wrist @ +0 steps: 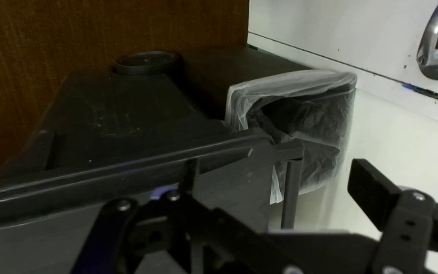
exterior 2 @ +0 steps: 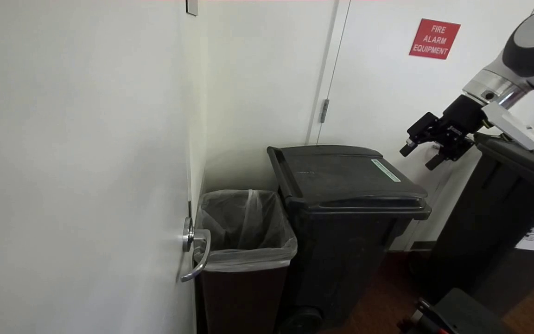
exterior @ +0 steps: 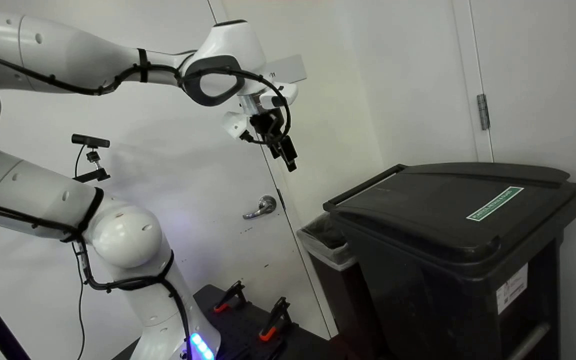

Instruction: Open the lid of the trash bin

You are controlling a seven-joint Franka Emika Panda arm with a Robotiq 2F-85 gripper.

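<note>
The trash bin point(exterior: 418, 295) is a large dark grey wheelie bin, also seen in an exterior view point(exterior 2: 332, 260) and in the wrist view point(wrist: 112, 102). Its flat lid point(exterior: 418, 205) lies shut on top, with a green-and-white label strip; the lid also shows in an exterior view point(exterior 2: 336, 171) and in the wrist view point(wrist: 234, 190). My gripper point(exterior: 285, 156) is open and empty, above the level of the lid and apart from it. Its fingers point down at a slant in an exterior view point(exterior 2: 421, 155). In the wrist view the spread fingers point(wrist: 280, 179) have nothing between them.
A narrow brown bin point(exterior 2: 248, 292) with a clear liner point(exterior 2: 248, 260) stands beside the trash bin, against the door with a lever handle point(exterior 2: 200, 250). Another dark wheelie bin point(exterior 2: 489, 222) stands at the right. Clamps point(exterior: 276, 320) sit on the black robot base table point(exterior: 238, 325).
</note>
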